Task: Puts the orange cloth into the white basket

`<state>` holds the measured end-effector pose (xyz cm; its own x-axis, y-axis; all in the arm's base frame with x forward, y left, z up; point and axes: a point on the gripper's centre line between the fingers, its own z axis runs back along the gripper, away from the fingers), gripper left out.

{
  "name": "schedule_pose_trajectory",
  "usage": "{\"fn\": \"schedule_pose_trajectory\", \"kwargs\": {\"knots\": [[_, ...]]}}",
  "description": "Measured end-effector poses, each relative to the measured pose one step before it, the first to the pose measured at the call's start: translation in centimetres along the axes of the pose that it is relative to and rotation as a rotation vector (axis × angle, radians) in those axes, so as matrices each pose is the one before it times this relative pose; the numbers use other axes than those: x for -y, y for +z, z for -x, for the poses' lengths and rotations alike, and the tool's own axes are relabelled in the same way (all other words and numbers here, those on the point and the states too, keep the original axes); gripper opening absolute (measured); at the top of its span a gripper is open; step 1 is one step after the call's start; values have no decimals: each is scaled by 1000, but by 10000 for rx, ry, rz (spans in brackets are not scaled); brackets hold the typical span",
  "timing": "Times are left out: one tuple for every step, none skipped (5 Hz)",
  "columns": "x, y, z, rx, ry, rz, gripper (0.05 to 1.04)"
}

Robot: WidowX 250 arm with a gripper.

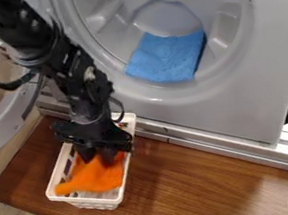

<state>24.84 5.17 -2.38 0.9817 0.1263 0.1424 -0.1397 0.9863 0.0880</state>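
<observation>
Jaws of my gripper [97,155], wide or narrow I cannot tell, hang over the white basket [93,202], rims near on 2 sides, wooden board [197,180] stretching rightward; inside, orange cloth [99,179] lies rumpled, bright, beneath me.

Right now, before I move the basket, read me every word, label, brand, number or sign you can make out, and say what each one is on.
None: no word, label, brand, number or sign can be read.
Small dark mark on the rim of the open round door: too small to read.
Dark patches inside the white basket: too small to tell whether they are print.
</observation>
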Motion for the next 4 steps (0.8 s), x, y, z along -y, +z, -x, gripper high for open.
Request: {"fn": "schedule_pose_trajectory", "kwargs": {"knots": [[359,368,-742,1,-188,-19,870],[781,445,-17,-192,-176,35,1009],[262,2346,-529,218,-100,-48,1005],[-101,4178,-565,313,-173,12,1000]]}}
